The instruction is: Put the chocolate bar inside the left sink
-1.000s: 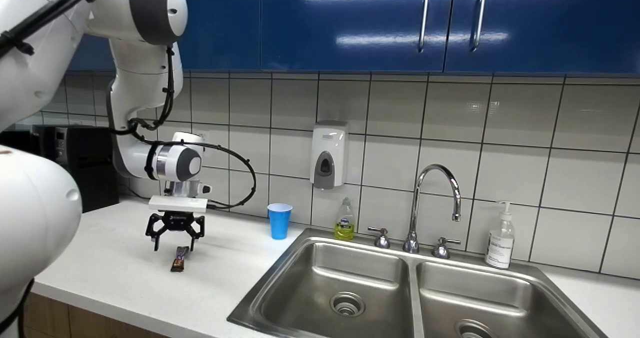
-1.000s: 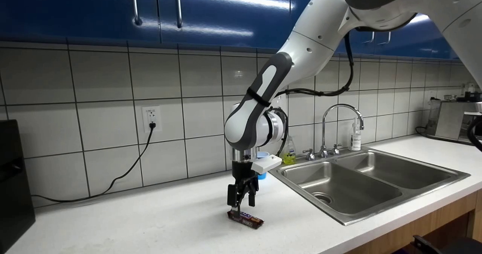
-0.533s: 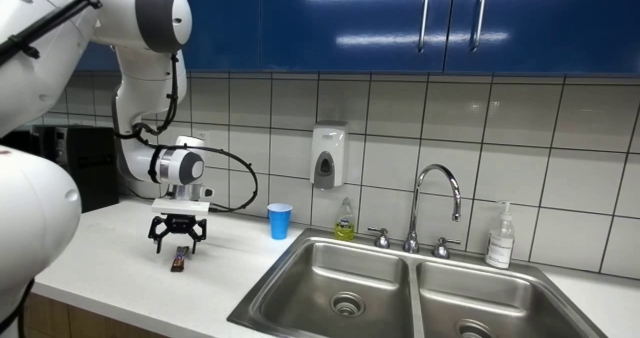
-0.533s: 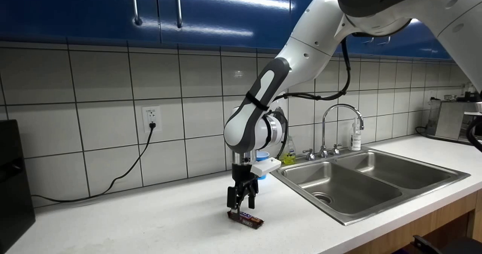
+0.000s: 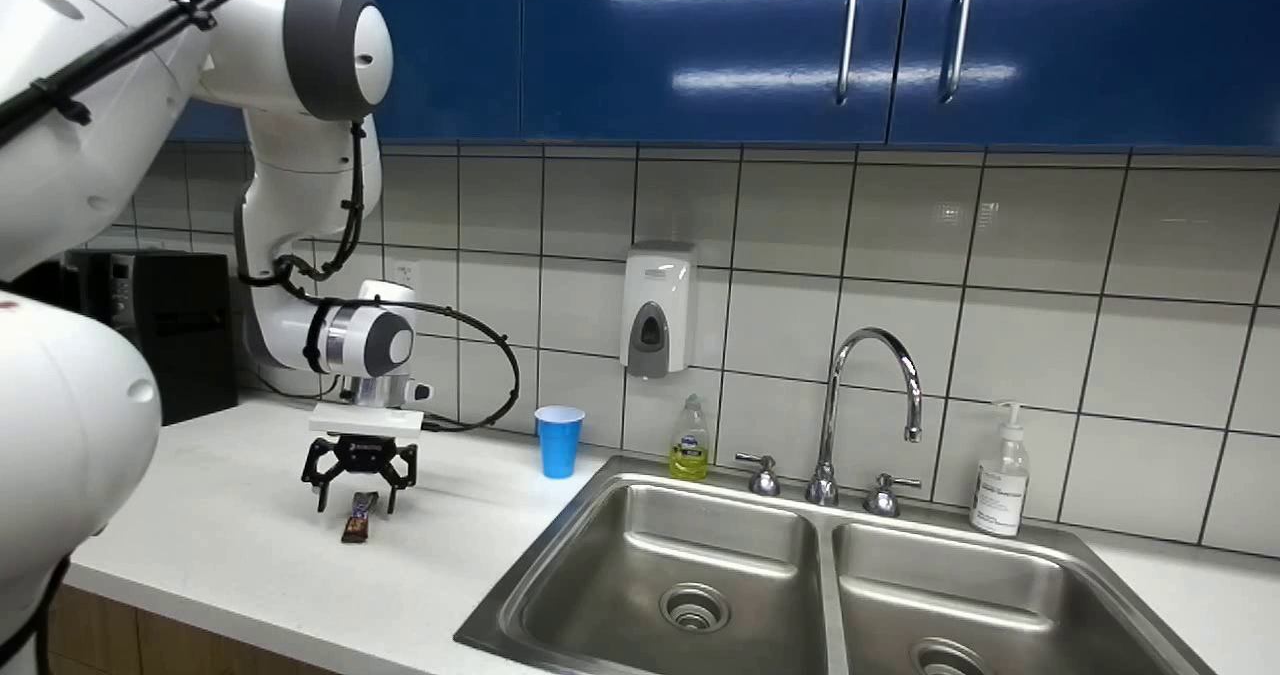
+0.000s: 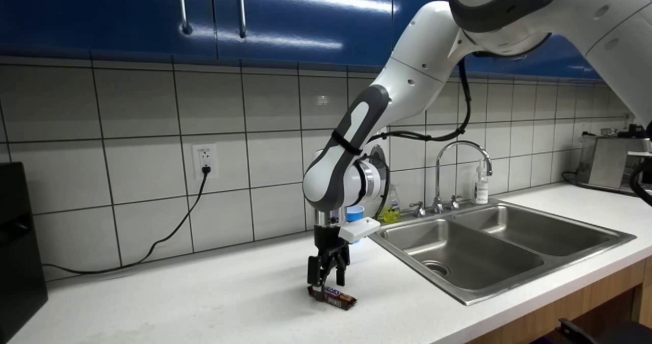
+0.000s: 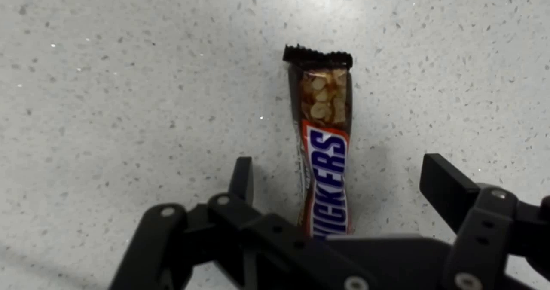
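The chocolate bar point(image 5: 357, 527) is a small dark wrapped bar lying flat on the white counter, left of the sinks. It also shows in an exterior view point(image 6: 340, 300) and in the wrist view point(image 7: 323, 101), where its lower end is hidden behind the gripper. My gripper point(image 5: 357, 508) is open, pointing down just above the bar. In the wrist view my gripper point(image 7: 337, 169) has one finger on each side of the bar, apart from it. The left sink point(image 5: 720, 530) is a steel basin with a round drain; it also shows in an exterior view point(image 6: 473, 262).
A blue cup point(image 5: 558, 445) stands on the counter between the gripper and the sinks. A soap bottle point(image 5: 689, 445) and a tall faucet point(image 5: 830, 425) stand behind the basins. The twin basin point(image 5: 960, 595) lies to the right. A black appliance point(image 5: 185, 325) stands at the left.
My gripper has come down a little towards the bar, moving slightly right in an exterior view. It stays open. The bar has not moved.
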`<state>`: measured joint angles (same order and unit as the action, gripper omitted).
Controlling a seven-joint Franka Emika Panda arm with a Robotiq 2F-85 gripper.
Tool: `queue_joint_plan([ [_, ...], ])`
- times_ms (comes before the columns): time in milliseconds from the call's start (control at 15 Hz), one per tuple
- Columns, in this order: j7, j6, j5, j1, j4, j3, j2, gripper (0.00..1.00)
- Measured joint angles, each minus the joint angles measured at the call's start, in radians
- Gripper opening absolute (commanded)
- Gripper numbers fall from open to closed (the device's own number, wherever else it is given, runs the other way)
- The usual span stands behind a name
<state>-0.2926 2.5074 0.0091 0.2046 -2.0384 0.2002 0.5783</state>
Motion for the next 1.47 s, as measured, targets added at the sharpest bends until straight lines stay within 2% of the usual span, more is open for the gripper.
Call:
queue_joint_plan([
  [1000, 0.000, 0.000, 0.000, -0.007, 0.029, 0.000, 0.036, 1.00],
  [1067, 0.000, 0.000, 0.000, -0.008, 0.031, 0.000, 0.037, 0.76],
  [1133, 0.000, 0.000, 0.000, -0.008, 0.032, 0.000, 0.038, 0.73],
  [1467, 0.000, 0.000, -0.001, -0.016, 0.039, 0.000, 0.040, 0.34],
])
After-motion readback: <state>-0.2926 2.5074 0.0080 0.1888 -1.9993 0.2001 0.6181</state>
